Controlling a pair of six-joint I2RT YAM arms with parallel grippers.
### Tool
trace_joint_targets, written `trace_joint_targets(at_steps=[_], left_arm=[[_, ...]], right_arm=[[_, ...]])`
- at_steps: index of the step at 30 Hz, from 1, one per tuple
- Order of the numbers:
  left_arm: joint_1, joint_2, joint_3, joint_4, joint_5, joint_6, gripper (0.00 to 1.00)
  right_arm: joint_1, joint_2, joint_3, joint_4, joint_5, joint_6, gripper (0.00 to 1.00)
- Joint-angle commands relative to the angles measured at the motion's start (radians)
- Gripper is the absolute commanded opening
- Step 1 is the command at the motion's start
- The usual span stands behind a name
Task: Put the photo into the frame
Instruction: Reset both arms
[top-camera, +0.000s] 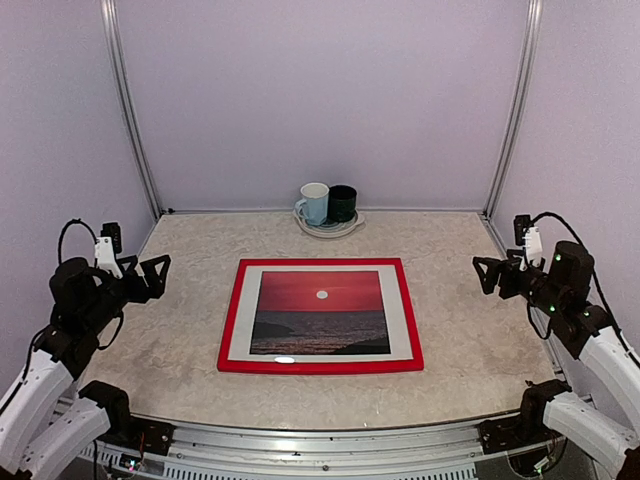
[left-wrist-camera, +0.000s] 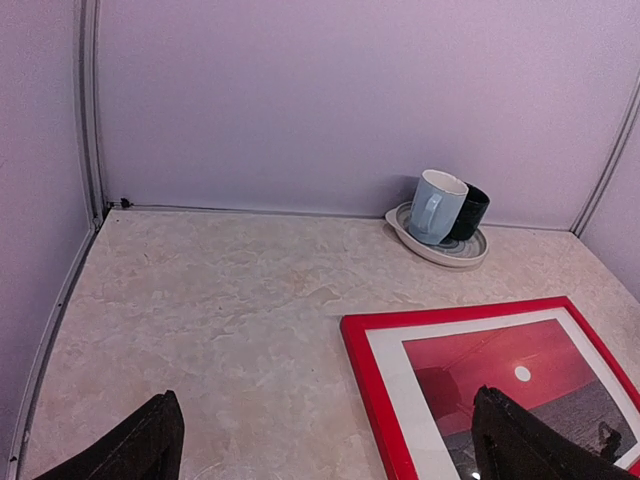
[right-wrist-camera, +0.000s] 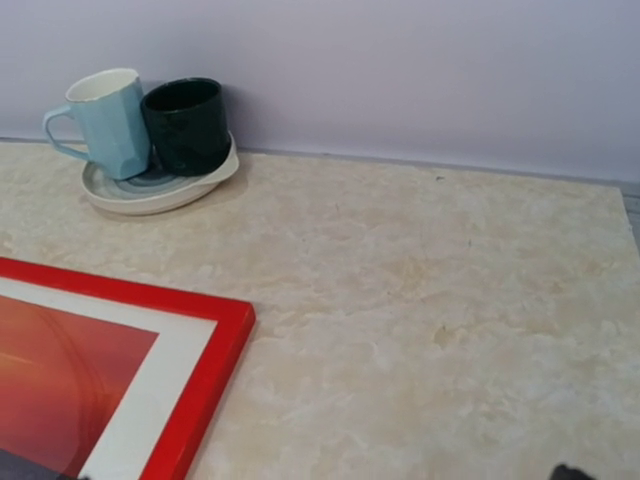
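Squarely at the middle of the beige marbled table (top-camera: 480, 350) lies the frame (top-camera: 320, 366), flat, its red front up and its long sides running from 9 to 3 o'clock. Inside it the photo (top-camera: 320, 310) shows face up, red sky and small white sun over dark sea, with a white mat (top-camera: 399, 320) around it on all four sides. A patch of glare sits on the near edge of the picture.

At 12 o'clock, close to the back wall, a pale saucer (top-camera: 328, 229) carries a light blue mug (top-camera: 314, 203) and a dark green mug (top-camera: 342, 203), the two touching side by side, the blue one at 9 o'clock of the green.

The left gripper (top-camera: 158, 277) hangs at 9 o'clock of the frame, well apart from it, jaws spread wide and holding nothing; in the left wrist view its dark fingers (left-wrist-camera: 140, 445) stand far apart at the lower corners. The right gripper (top-camera: 483, 276) hangs at 3 o'clock, likewise spread wide, empty and clear of the frame
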Motion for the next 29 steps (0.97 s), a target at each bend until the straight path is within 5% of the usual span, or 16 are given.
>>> trace_joint_targets(at_steps=[1,10,29], left_arm=[[0.006,-0.011,0.009,-0.008,0.006,-0.001,0.99],[0.006,-0.005,0.009,-0.01,0.009,-0.001,0.99],[0.006,0.0,0.011,-0.014,0.011,-0.004,0.99]], right_arm=[[-0.01,0.013,0.029,-0.045,0.04,0.036,0.99],[-0.01,0.003,0.067,-0.083,0.129,0.114,0.99],[0.004,-0.015,0.064,-0.089,0.074,0.085,0.99]])
